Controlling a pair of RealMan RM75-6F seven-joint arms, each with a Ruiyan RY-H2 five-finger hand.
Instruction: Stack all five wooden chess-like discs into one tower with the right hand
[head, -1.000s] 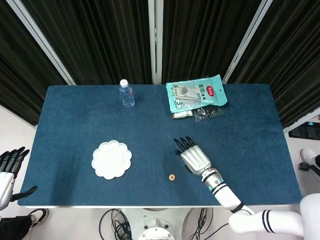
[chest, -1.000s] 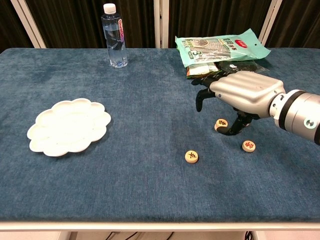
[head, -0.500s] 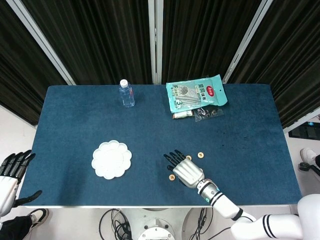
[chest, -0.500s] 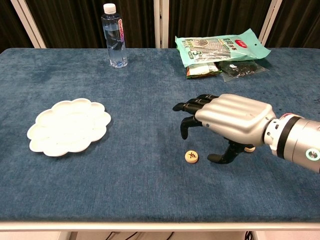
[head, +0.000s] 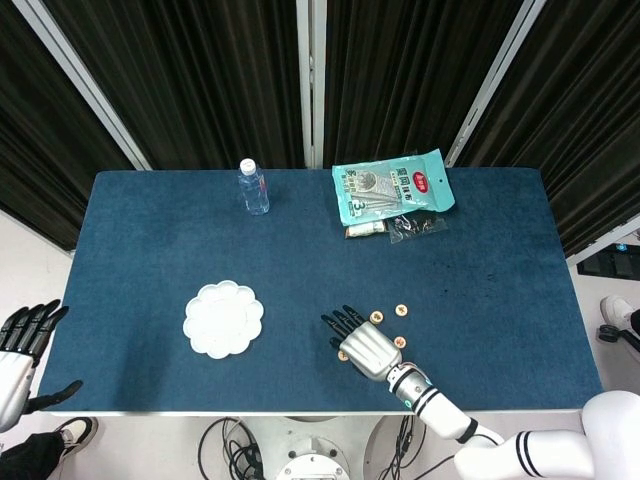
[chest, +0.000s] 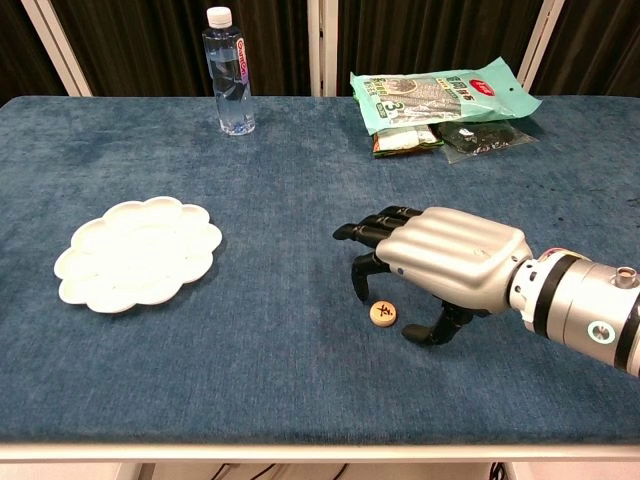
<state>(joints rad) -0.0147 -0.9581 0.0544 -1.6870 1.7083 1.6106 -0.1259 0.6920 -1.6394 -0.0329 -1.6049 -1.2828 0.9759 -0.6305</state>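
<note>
Right hand (chest: 440, 265), fingers spread and empty, arches over a wooden disc (chest: 383, 313) at its seven o'clock, poised to pinch it.

A long table (head: 150, 220) with a dark blue cloth top fills the middle of the head view. Black pleated curtains (head: 200, 70) with pale slanted posts (head: 85, 85) hang across the top; light floor (head: 25, 250) shows at left.

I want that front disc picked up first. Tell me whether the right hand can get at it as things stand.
Probably yes. The right hand hovers directly over the disc, fingers spread and curled down around it, holding nothing. The disc lies flat on bare table with nothing beside it blocking the way.
</note>
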